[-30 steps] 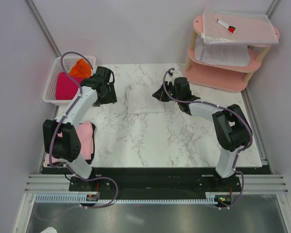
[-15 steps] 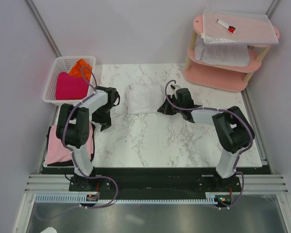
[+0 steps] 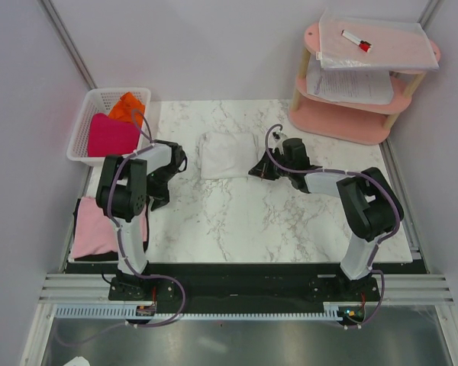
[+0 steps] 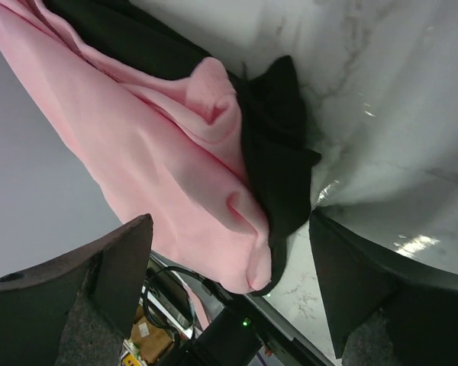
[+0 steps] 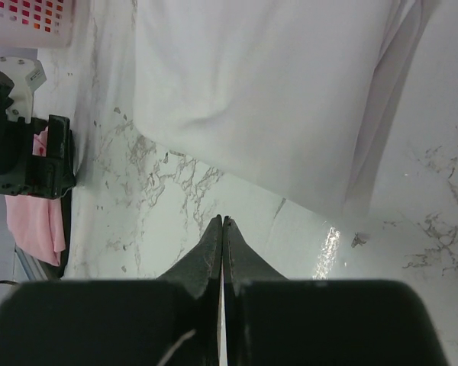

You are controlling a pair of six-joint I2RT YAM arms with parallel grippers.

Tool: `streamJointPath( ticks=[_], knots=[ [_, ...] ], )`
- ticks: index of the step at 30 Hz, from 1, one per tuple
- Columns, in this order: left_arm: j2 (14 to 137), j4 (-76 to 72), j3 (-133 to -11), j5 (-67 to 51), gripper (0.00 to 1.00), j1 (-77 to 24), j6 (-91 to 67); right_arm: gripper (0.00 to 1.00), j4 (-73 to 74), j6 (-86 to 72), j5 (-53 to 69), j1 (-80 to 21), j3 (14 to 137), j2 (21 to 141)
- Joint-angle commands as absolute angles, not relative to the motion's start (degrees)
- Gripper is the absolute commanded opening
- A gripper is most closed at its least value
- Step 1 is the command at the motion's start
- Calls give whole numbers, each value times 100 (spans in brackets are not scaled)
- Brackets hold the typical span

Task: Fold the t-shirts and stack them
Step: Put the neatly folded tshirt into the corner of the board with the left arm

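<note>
White t-shirt (image 3: 227, 155) lies just beyond right jaws.

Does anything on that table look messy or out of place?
Only the pink t-shirt: it looks rumpled rather than squared, at the near left corner of the table. The white t-shirt lies neatly folded.

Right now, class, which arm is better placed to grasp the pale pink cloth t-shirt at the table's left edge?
Probably the left: the left gripper is open, facing the pale pink cloth t-shirt. The right gripper is shut beside the folded white cloth t-shirt.
</note>
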State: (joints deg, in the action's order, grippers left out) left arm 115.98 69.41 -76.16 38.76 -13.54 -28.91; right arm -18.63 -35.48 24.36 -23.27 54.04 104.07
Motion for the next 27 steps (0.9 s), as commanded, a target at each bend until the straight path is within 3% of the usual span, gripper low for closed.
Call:
streamJointPath(
  ticks=[1,4,5,8,16,27],
  knots=[
    [11654,6487,-7462,4087,85,-994,-3129,1,-2285,-3709,2759,-2250,5361,10256],
    [11707,6381,-7541,4104,60,-914,-3076,1,-2425,-3832,2891,-2250,5344,10370],
    [11716,6372,-7524,4078,41,-862,-3067,1,-2443,-3849,2926,-2250,5344,10397],
    [11751,6267,-7567,3938,2,-791,-3015,0,-2522,-3902,2997,-2241,5326,10468],
    [11584,5643,-7725,2990,2,-1002,-2690,0,-2505,-3885,3006,-2241,5414,10591],
    [12655,5598,-9780,1969,2,-1687,-2558,0,-2074,-3516,2628,-2267,5660,10555]
  ],
)
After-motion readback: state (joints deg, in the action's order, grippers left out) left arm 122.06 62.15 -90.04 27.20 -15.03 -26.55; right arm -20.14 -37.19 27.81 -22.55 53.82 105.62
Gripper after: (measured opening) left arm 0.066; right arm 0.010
